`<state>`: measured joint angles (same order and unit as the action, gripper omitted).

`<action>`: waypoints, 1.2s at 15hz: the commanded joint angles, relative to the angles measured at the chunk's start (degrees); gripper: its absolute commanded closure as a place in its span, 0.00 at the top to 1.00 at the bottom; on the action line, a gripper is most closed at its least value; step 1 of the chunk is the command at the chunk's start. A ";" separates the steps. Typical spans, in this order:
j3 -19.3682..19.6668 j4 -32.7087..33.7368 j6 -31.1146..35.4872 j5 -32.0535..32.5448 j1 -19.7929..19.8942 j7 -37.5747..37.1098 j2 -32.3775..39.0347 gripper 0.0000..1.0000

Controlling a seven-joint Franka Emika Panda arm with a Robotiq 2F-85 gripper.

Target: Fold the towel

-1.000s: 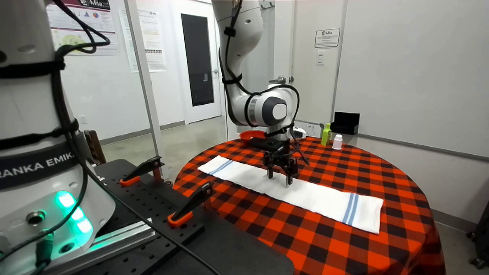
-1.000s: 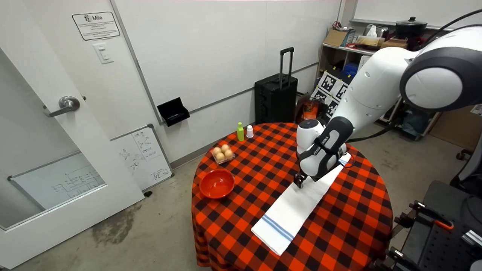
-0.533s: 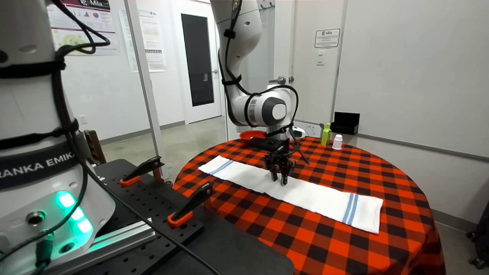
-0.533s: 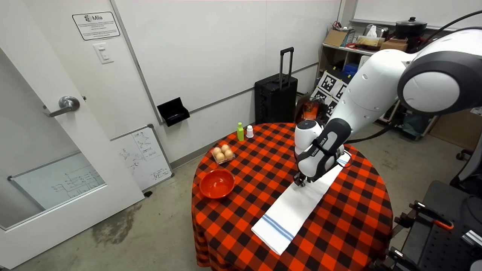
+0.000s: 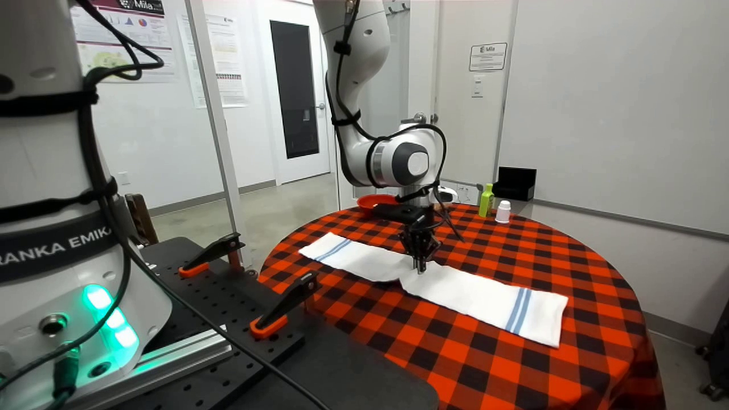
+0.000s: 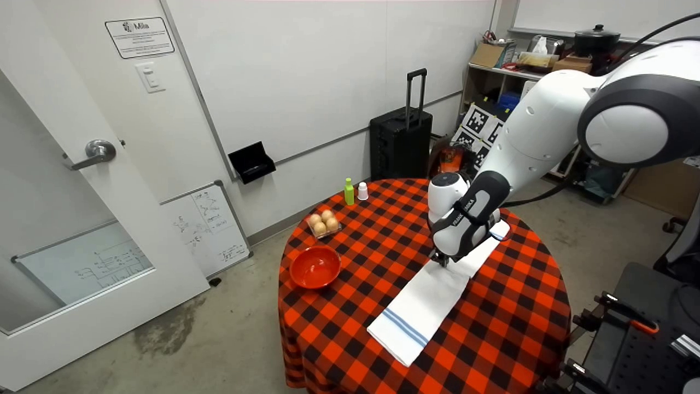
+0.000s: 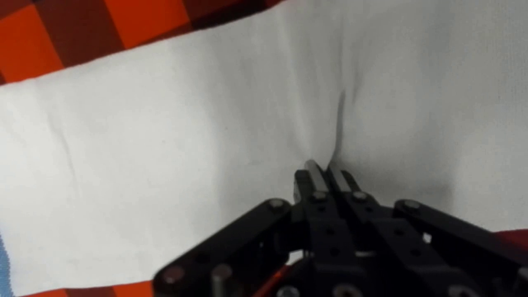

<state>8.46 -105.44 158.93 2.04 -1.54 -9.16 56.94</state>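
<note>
The towel [image 5: 478, 297] is a long white strip lying across the round table, with blue stripes near both ends. At its middle my gripper [image 5: 420, 267] points straight down, shut on a pinch of the cloth. From the wrist the towel [image 7: 123, 156] fills most of the picture, and a raised crease runs up from between the fingertips of the gripper [image 7: 324, 166]. A notch shows in the towel's near edge beside the pinch. In an exterior view the arm hides part of the towel [image 6: 426, 295] around the gripper [image 6: 443, 262].
A red-and-black checked tablecloth [image 5: 490, 370] covers the table. Towards its far side stand a red bowl [image 6: 315, 267], a pack of eggs [image 6: 323, 223], a green bottle [image 6: 349, 192] and a white cup [image 6: 362, 191]. Clamps [image 5: 285, 304] hold the robot's black base plate.
The gripper's fingers have come together from wide open, gathering a pinch of the towel. A crease has formed at the towel's middle, and its ends have drawn slightly inward.
</note>
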 commanded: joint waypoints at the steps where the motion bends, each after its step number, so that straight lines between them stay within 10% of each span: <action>1: -0.12 -0.72 -0.59 -0.44 -0.17 0.31 -1.97 0.01; 18: -2.18 -17.36 -3.69 0.68 2.38 7.41 -25.88 0.03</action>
<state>7.55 -120.74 156.35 2.43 -0.28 -3.36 35.72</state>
